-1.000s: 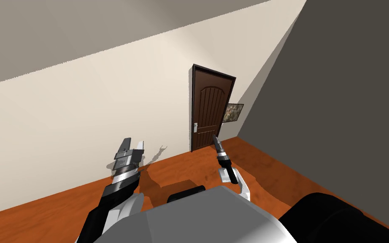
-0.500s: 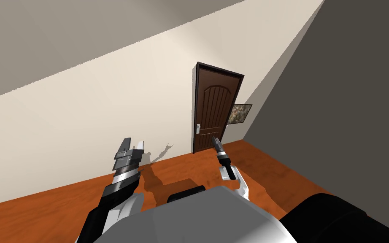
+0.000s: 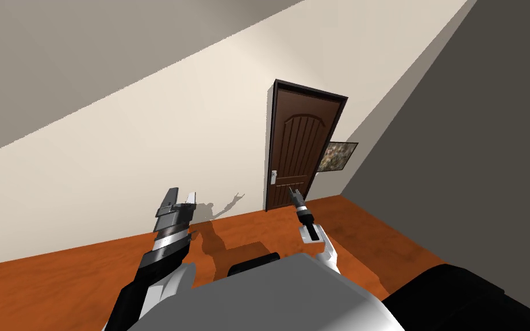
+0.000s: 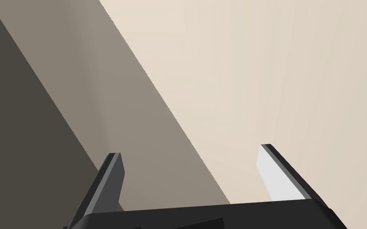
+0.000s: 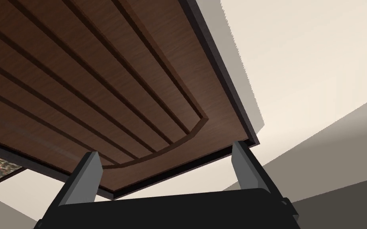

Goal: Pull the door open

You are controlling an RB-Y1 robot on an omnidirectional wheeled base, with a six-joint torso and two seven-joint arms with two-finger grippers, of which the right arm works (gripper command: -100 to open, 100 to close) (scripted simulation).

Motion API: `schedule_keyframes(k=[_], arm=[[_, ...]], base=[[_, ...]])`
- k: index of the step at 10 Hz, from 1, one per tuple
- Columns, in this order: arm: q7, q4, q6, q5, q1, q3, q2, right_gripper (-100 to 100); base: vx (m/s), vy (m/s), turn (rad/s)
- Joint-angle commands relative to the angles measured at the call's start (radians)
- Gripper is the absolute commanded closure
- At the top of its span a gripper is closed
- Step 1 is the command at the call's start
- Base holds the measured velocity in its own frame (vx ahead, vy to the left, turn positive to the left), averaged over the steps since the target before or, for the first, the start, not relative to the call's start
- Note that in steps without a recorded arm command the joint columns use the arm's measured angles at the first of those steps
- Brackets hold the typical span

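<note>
Dark brown door point(image 3: 299, 150) stands in the far wall, right of centre, closed in its darker frame, with an arched panel of upright grooves. A small pale handle plate point(image 3: 273, 176) sits on the door's left edge. Just right of the door a framed picture point(image 3: 336, 156) hangs near the corner where the cream wall point(image 3: 143, 155) meets a grey one. An orange-brown wooden floor point(image 3: 373, 230) runs from the robot to the door's foot.

The right gripper point(image 3: 292, 191) is held out ahead of the robot, pointing toward the door and apart from it. From its own camera the grooved arch of the door shows beyond the two fingers point(image 5: 86, 175), which stand spread wide with nothing between them.

The left gripper point(image 3: 180, 198) is raised on the near left, facing the cream wall. Its fingers are also parted and grip nothing. Both arms throw shadows on the wall and floor between them.
</note>
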Motion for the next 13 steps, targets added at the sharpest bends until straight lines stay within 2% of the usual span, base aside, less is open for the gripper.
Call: schedule_keyframes(k=[1, 7, 13], arm=[[0.032, 0.046, 0.006, 0.033, -0.027, -0.020, 0.000, -100], [0.125, 0.176, 0.032, 0.147, -0.097, -0.087, 0.002, -100], [0.203, 0.286, 0.053, 0.242, -0.156, -0.144, 0.009, -100]], base=[[0.082, -0.031, 0.133], [0.092, -0.042, 0.125], [0.082, -0.045, 0.108]])
